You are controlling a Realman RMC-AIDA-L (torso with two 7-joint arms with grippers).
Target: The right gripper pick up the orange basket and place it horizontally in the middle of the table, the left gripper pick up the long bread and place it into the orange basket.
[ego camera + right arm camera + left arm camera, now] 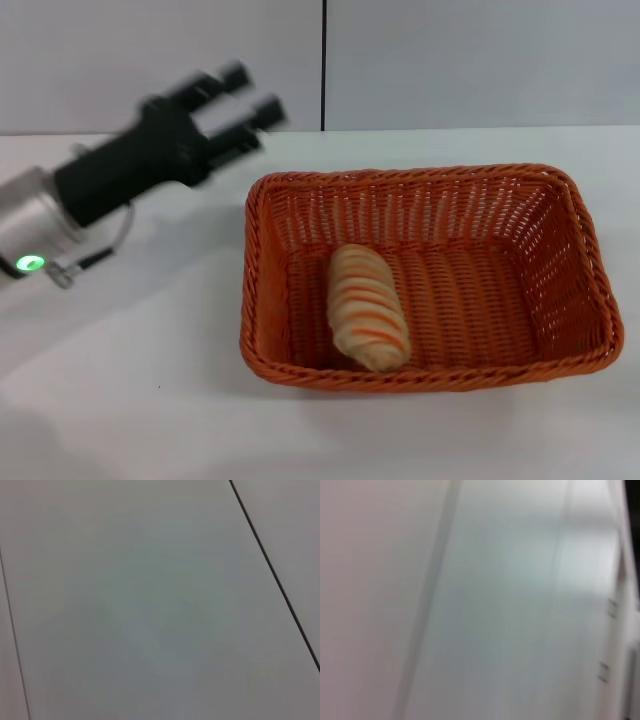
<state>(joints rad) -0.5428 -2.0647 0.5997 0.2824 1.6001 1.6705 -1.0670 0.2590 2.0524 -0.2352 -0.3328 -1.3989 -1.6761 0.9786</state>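
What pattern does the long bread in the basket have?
Crosswise orange and cream stripes on the long bread, seen best in the head view.

The orange basket, a rectangular wicker one with a braided rim, sits lengthwise across the white table. The long bread, an oblong roll striped orange and cream, lies on the basket's floor toward its left end, near the front wall.

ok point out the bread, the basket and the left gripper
bread (368, 308), head view, middle of its striped top
basket (420, 174), head view, far rim
left gripper (243, 105), head view, between its fingertips
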